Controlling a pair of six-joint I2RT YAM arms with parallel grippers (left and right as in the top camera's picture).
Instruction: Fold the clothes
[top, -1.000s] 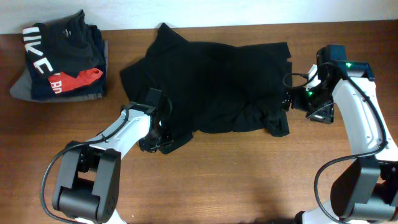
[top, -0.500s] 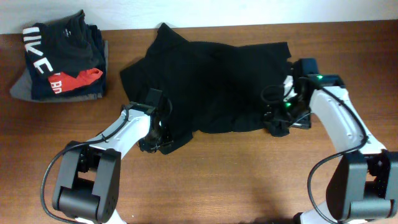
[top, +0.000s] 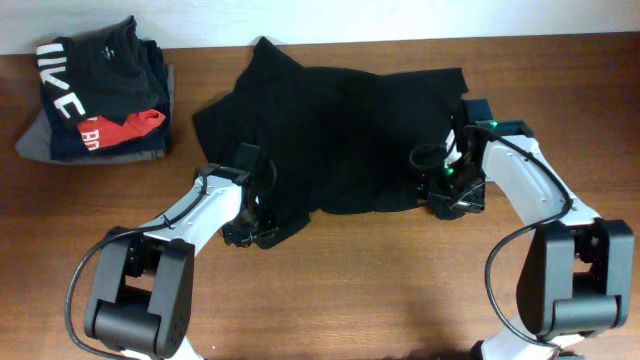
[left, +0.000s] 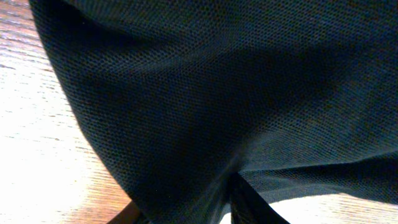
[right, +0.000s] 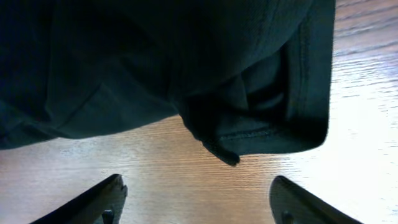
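Observation:
The black garment (top: 340, 130) lies rumpled across the middle of the wooden table. My left gripper (top: 250, 228) is at its lower left corner. In the left wrist view the black fabric (left: 217, 81) fills the frame and bunches between the fingers of the left gripper (left: 186, 211), which is part open around it. My right gripper (top: 445, 200) is at the garment's lower right corner. In the right wrist view its fingers (right: 196, 202) are wide open over bare wood, just short of a folded hem corner of the garment (right: 155, 62).
A stack of folded garments (top: 95, 95), dark with white letters, red and grey, sits at the back left. Bare table wood (top: 350, 290) runs along the front. The table's back edge meets a white wall.
My right arm has swung left from the table's right side to the garment's lower right corner. The left arm and the garment have not moved.

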